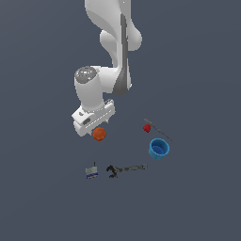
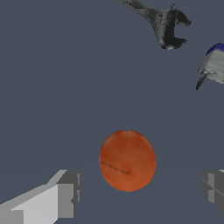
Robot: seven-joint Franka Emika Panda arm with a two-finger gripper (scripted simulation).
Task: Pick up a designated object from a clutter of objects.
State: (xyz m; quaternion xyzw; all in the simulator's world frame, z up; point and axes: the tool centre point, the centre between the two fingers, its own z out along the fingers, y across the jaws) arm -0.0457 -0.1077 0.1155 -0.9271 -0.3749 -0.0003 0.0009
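I count six loose items on the dark floor, one of each. There is one orange-red ball (image 1: 99, 134), one blue cup (image 1: 159, 148), one small red piece (image 1: 147, 127), one thin rod (image 1: 159, 130), one dark wrench (image 1: 125, 169) and one small grey-blue box (image 1: 92, 172).

The ball sits left of centre in the exterior view, well apart from the cup, which stands upright toward the exterior view's right. The red piece lies just beside the rod's upper end, above the cup. The wrench and the box lie in the lower part of that view, near each other but apart, the box to the left.

My single white arm reaches down from the top of the exterior view, elbow bent, wrist pointing downward over the ball. The gripper (image 1: 99, 130) hangs right at the ball, just above it in the view, leaving the whole ball visible.

In the wrist view the ball (image 2: 127, 160) lies between the two fingers (image 2: 65, 192), with clear gaps on both sides, so the claw is spread wide and holding nothing. The wrench head (image 2: 168, 28) and the box (image 2: 214, 65) show beyond the ball.
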